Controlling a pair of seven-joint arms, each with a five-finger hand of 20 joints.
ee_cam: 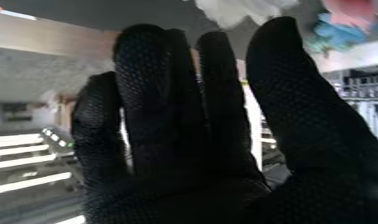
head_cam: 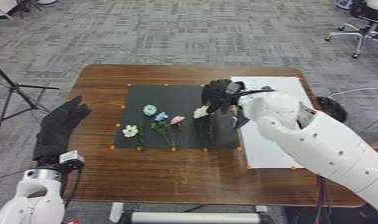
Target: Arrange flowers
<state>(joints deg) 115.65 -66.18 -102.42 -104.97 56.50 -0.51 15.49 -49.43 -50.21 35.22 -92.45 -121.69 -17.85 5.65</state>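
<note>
White flower [ee_cam: 241, 9], cropped in wrist view

Gray patterned carpet [head_cam: 194, 30] spreads around the wooden table [head_cam: 190, 185]. Past the table's left edge stands a black tripod [head_cam: 14, 87] — its legs splayed on the floor. Well beyond the far right corner is a dark office chair [head_cam: 374, 27] on casters. Just beside the right edge sits a dark rounded object [head_cam: 334, 109] — too unclear to name — with a pale cable [head_cam: 359, 90] on the carpet farther out. The right wrist view also shows bright light strips [ee_cam: 30, 189].
</note>
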